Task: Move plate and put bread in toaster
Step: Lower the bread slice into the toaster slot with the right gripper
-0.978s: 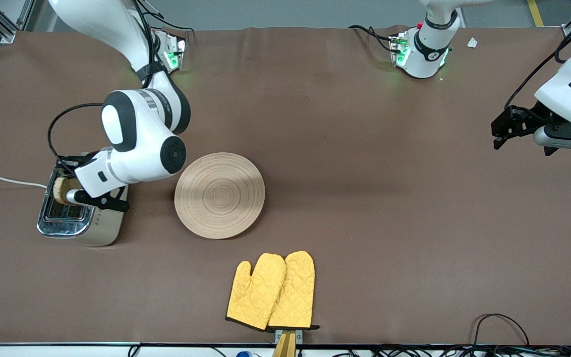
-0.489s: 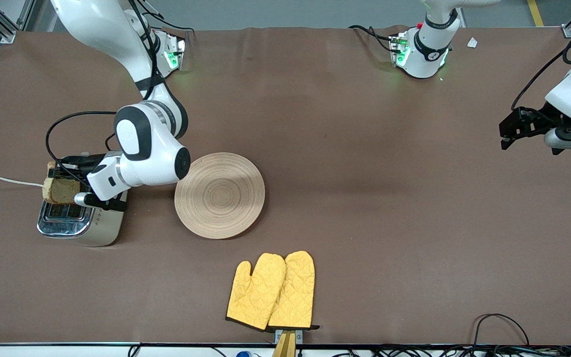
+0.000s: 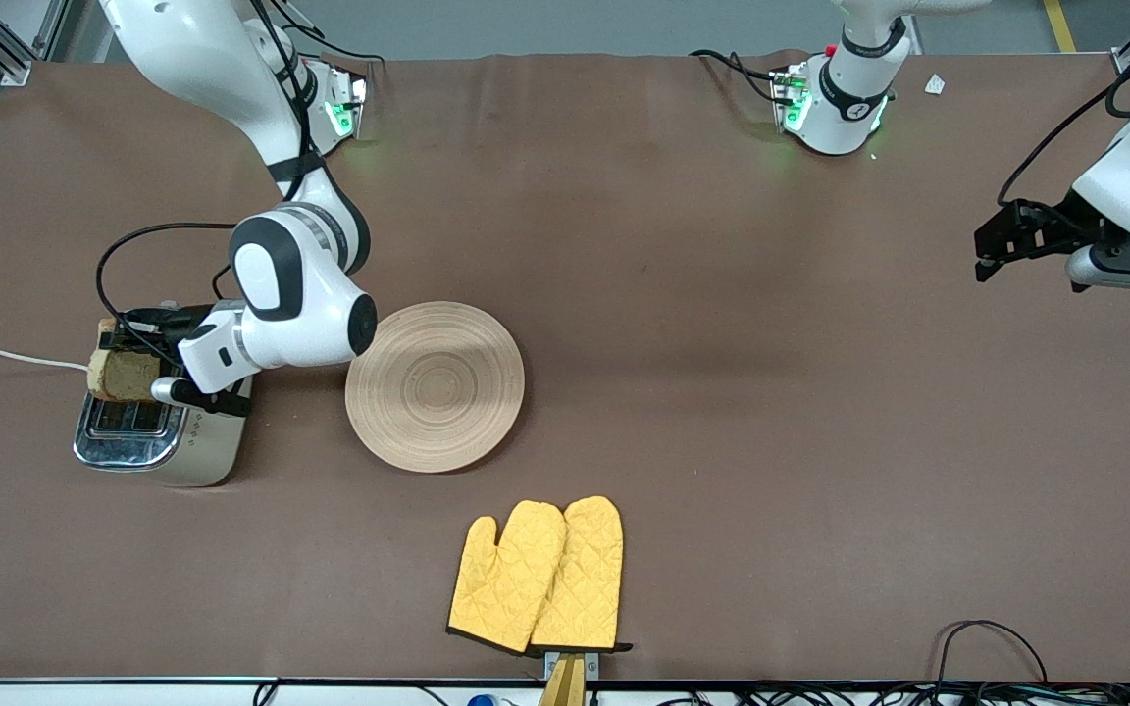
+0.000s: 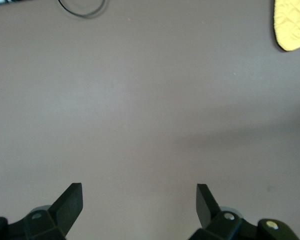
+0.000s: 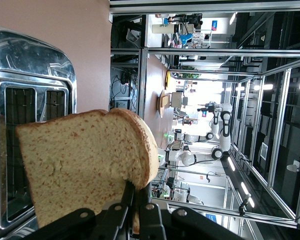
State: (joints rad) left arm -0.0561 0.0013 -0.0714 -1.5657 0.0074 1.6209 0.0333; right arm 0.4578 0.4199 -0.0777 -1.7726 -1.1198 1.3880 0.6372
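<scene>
My right gripper (image 3: 124, 343) is shut on the bread (image 3: 120, 374), a brown speckled slice held upright over the farther end of the toaster (image 3: 148, 439). In the right wrist view the gripper (image 5: 137, 200) pinches the bread (image 5: 85, 165) at its crust edge. The toaster's chrome top (image 5: 35, 100) and its two empty slots show beside it. The tan wooden plate (image 3: 435, 385) lies flat on the table beside the toaster, toward the left arm's end. My left gripper (image 3: 992, 257) is open and empty over bare table at the left arm's end, and it also shows in the left wrist view (image 4: 138, 195).
A pair of yellow oven mitts (image 3: 538, 577) lies nearer to the front camera than the plate, and one tip shows in the left wrist view (image 4: 291, 25). The toaster's white cord (image 3: 6, 357) runs off the table's edge. Black cables (image 3: 987, 642) lie at the front edge.
My right wrist has turned and pulled back, so the bread now shows its broad side over the toaster's farther end. My left gripper has shifted slightly.
</scene>
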